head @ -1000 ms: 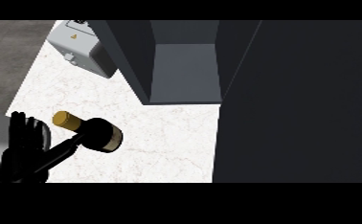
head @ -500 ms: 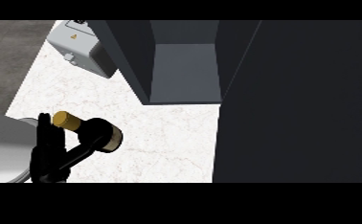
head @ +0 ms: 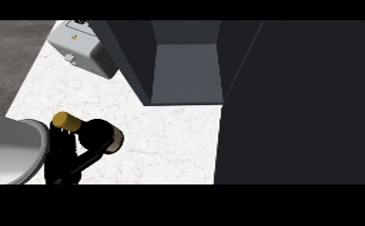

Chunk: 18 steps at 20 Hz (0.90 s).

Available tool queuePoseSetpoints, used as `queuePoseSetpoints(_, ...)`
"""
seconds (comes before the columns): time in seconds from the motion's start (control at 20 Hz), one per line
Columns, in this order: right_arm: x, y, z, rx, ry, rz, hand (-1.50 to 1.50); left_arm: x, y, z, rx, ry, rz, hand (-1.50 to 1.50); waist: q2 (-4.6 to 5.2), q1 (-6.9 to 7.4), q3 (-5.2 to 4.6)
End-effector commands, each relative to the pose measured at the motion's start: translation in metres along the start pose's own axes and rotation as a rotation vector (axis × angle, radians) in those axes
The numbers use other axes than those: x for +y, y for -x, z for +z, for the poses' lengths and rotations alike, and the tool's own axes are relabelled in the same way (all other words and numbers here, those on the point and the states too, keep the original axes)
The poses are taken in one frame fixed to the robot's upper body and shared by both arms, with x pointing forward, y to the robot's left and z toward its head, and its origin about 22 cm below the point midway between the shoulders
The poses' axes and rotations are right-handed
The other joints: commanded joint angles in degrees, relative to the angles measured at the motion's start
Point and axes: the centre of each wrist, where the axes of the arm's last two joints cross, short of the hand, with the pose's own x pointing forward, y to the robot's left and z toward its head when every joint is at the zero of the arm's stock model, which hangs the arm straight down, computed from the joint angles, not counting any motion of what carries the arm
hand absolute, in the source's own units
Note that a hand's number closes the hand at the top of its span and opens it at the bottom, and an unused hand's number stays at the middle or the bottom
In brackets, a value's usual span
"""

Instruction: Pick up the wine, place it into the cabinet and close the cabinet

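The open cabinet (head: pixel 187 73) stands far and to the right on the counter (head: pixel 167 138). The wine (head: pixel 96 132) stands at near left, its gold-capped neck pointing up. Only the left hand (head: pixel 65 157) shows; its fingers are still open beside the bottle. The cabinet opening lies far-right of this hand.

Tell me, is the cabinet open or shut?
Open: the cabinet shows its bare inside, and its dark door is swung out at the right.
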Motion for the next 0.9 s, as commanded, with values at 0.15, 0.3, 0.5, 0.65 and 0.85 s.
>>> queuePoseSetpoints(0.15, 0.002, -0.048, 0.039, -0.089, -0.030, -0.059, -1.50, -0.006, 0.020, 0.005, 0.004, -0.035, 0.109, -1.50, -0.06, 0.06, -0.03)
queuePoseSetpoints(0.3, 0.005, -0.039, 0.034, -0.101, 0.004, -0.060, -1.50, -0.002, 0.015, -0.010, -0.023, -0.053, 0.197, -1.50, -0.03, 0.11, -0.01)
queuePoseSetpoints(0.5, 0.005, -0.046, 0.040, -0.076, -0.017, -0.067, -1.50, -0.011, 0.033, 0.002, -0.020, -0.081, 0.257, -1.50, -0.10, -0.06, -0.03)
queuePoseSetpoints(0.65, 0.006, -0.045, 0.040, -0.086, -0.008, -0.069, -1.50, -0.014, 0.026, -0.017, -0.032, -0.026, 0.268, -1.50, -0.02, -0.09, 0.01)
queuePoseSetpoints(0.85, 0.001, -0.039, 0.028, -0.080, -0.016, -0.038, -1.50, -0.032, 0.030, -0.017, -0.022, -0.002, 0.293, -1.50, 0.12, 0.38, 0.02)
